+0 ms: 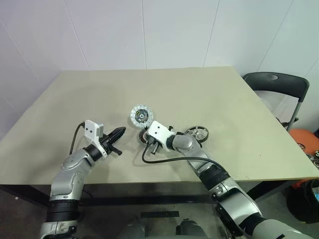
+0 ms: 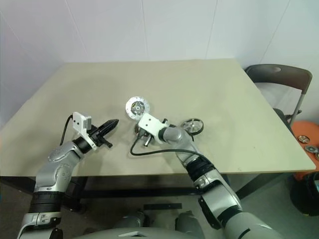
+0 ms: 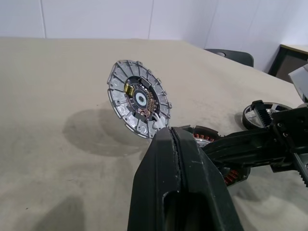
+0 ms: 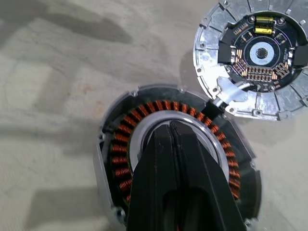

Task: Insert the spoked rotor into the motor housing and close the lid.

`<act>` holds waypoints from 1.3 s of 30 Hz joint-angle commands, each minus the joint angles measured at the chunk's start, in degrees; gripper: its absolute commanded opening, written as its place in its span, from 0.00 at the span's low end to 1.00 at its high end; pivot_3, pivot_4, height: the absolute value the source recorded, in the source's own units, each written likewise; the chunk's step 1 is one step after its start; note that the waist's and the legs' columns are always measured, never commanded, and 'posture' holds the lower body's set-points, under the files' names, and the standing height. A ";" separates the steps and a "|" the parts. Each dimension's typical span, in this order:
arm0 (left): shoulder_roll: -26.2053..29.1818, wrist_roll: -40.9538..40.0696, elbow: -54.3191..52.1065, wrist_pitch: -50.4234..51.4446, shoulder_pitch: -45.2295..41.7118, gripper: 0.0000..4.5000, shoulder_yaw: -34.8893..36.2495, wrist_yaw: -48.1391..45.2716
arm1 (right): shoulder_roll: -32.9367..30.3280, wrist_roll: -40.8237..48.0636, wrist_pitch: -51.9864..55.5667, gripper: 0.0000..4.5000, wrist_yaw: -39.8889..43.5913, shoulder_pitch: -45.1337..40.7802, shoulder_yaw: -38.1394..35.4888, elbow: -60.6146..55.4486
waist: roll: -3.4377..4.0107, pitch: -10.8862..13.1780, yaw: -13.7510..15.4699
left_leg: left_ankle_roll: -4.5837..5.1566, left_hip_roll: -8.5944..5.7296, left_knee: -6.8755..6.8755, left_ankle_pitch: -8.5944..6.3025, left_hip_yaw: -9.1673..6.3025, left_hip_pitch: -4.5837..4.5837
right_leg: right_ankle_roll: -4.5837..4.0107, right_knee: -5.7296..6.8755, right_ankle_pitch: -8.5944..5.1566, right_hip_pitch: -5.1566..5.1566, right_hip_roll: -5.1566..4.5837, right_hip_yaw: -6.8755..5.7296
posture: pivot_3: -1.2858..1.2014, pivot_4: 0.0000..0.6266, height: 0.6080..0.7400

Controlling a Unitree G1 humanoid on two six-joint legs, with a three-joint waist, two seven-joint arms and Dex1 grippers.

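The motor housing (image 4: 178, 159) sits near the middle of the surface (image 1: 224, 99), its copper windings open to view. The lid (image 1: 141, 115) stands tilted just behind it, touching its rim. The spoked rotor (image 1: 197, 133) rests just right of the housing. The right tool (image 4: 172, 126), fingers together, is over the housing's centre. The left tool (image 1: 121, 131), fingers together, hovers left of the housing.

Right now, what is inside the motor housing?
Inside the motor housing a ring of copper windings surrounds a pale inner ring. The shut right gripper covers the centre, so what is there cannot be seen. The spoked rotor lies apart.
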 commanded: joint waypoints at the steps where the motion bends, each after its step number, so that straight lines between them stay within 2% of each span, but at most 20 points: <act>1: 0.37 0.03 -2.25 -0.61 -1.23 0.00 0.11 0.24 | -0.25 -0.83 1.21 0.01 1.03 1.35 1.65 0.32 | 0.00 0.00 -0.04 | 0.00 0.00 0.00 0.00 0.00 0.01 | 0.00 0.00 0.00 0.00 0.00 0.00 | 0.52 0.00 1.00; 3: 0.37 0.03 -2.39 -0.55 -1.15 0.00 0.00 0.35 | 0.43 -0.01 0.74 0.01 0.09 1.17 0.55 0.22 | 0.00 0.00 0.01 | 0.00 0.00 -0.01 0.00 0.00 0.01 | 0.00 0.00 0.00 0.00 0.00 0.00 | 0.52 0.00 1.00; 9: 0.23 0.10 -2.68 -0.40 -0.91 0.00 -0.17 0.60 | 6.50 10.13 0.95 0.01 -2.05 -0.53 -9.13 -1.84 | 0.03 0.02 -0.06 | 0.00 0.01 -0.02 0.00 -0.01 -0.04 | 0.00 0.00 0.00 -0.06 0.01 0.00 | 0.52 0.00 1.00; 13: 0.17 -0.34 -3.28 -0.15 -0.61 0.00 -0.09 0.56 | 6.95 14.11 1.53 0.01 -1.70 -1.59 -12.79 -2.71 | 0.03 0.03 0.12 | 0.00 0.00 -0.03 0.00 -0.01 -0.05 | 0.00 -0.02 0.00 -0.05 0.00 0.00 | 0.52 0.00 1.00; 17: 1.15 -1.60 -4.53 0.52 0.03 0.00 0.63 -0.66 | 3.84 17.40 4.51 0.01 -1.47 -3.29 -17.17 -2.95 | 0.06 0.04 0.15 | 0.00 -0.01 -0.02 0.00 -0.01 -0.06 | 0.00 -0.02 0.00 -0.05 -0.01 0.00 | 0.52 0.00 1.00; 24: 3.08 -0.94 -5.23 -0.33 2.18 0.00 0.28 -2.04 | -5.91 24.04 18.69 0.01 0.92 -2.28 -24.81 -6.43 | 0.16 0.10 0.16 | 0.01 -0.01 -0.08 -0.01 0.00 -0.12 | -0.02 -0.11 -0.01 -0.09 -0.04 0.00 | 0.52 0.00 1.00; 28: 2.67 -0.35 -4.80 -1.04 3.07 0.00 -0.44 -2.02 | -10.32 26.16 22.49 0.01 4.77 -0.21 -23.96 -11.85 | 0.17 0.11 -0.01 | 0.01 -0.01 -0.06 0.00 0.02 -0.47 | 0.00 -0.11 0.00 -0.39 -0.06 0.00 | 0.52 0.00 1.00; 30: 2.16 0.25 -4.18 -1.45 3.02 0.00 -1.42 -2.10 | -10.45 27.37 23.52 0.01 7.26 0.31 -21.75 -15.81 | 0.20 0.12 -0.30 | 0.02 0.01 -0.02 0.00 0.06 -0.64 | 0.01 -0.07 0.01 -0.40 -0.05 0.02 | 0.52 0.00 1.00; 34: 1.54 0.95 -2.71 -2.04 2.12 0.00 -1.97 -2.24 | -6.89 26.64 22.51 0.01 5.14 -0.36 -19.36 -17.07 | 0.19 0.12 -0.43 | 0.01 0.08 -0.03 0.00 0.05 -0.70 | 0.01 -0.06 0.01 -0.44 -0.02 0.02 | 0.52 0.00 1.00; 39: 1.57 0.98 -1.51 -2.66 1.26 0.00 -2.06 -2.47 | -1.69 20.93 16.37 0.01 0.32 -1.22 -13.33 -14.46 | 0.19 0.12 0.05 | 0.01 0.02 0.05 0.00 0.04 -0.69 | -0.01 -0.07 0.03 -0.46 -0.02 0.01 | 0.52 0.00 1.00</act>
